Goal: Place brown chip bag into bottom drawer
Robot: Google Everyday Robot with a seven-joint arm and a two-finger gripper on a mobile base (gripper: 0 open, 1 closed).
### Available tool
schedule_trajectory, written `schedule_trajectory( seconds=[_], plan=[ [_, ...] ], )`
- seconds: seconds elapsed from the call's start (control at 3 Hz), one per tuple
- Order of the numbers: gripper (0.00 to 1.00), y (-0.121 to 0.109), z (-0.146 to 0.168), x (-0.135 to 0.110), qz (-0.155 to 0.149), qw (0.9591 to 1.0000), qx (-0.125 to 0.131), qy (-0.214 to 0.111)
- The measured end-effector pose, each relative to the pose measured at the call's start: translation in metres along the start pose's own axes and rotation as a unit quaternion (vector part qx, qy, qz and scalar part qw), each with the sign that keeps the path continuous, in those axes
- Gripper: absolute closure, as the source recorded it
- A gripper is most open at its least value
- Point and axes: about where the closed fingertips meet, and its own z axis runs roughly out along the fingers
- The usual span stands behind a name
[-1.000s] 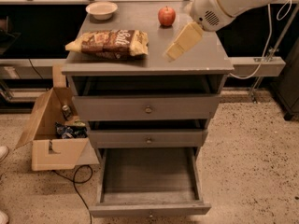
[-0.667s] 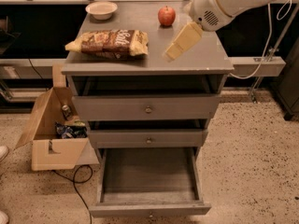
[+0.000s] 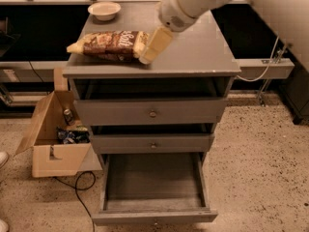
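while the bottom drawer [image 3: 154,180] stands pulled out toward the camera at the foot of a grey cabinet, its wooden floor in plain view, the brown chip bag [image 3: 108,43] lies well above it on the cabinet top [image 3: 203,52]. a black cable [image 3: 72,185] loops across the speckled floor to the left of the open drawer, just beside an open cardboard box [image 3: 53,146] holding dark clutter. above the bottom drawer, the middle drawer [image 3: 152,143] and the top drawer [image 3: 152,112] each show a small round knob and a dark gap over the front. on the cabinet top, the bag rests flat near the left front edge, lettering up, pale ends pointing left and right. the gripper [image 3: 150,52] slants down from the robot's white arm [image 3: 188,6] and is still above the bag's right end; whether its grip is open or closed cannot be told from this angle. farther back, a pale bowl [image 3: 104,9] sits near the rear left corner, apart from the bag.
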Motion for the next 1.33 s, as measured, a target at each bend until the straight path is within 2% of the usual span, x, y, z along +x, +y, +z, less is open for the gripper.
schedule_trajectory(
  seconds=[0.33,0.67,1.0,1.33],
  plan=[
    [0.00,0.001,0.044,-0.022,-0.038,0.9992,-0.011,0.007],
    [0.00,0.000,0.088,-0.032,-0.051,0.9980,-0.020,0.032],
    [0.00,-0.013,0.125,-0.033,-0.042,0.9968,-0.017,0.066],
    [0.00,-0.038,0.163,-0.019,-0.011,0.9948,-0.017,0.100]
  ],
)
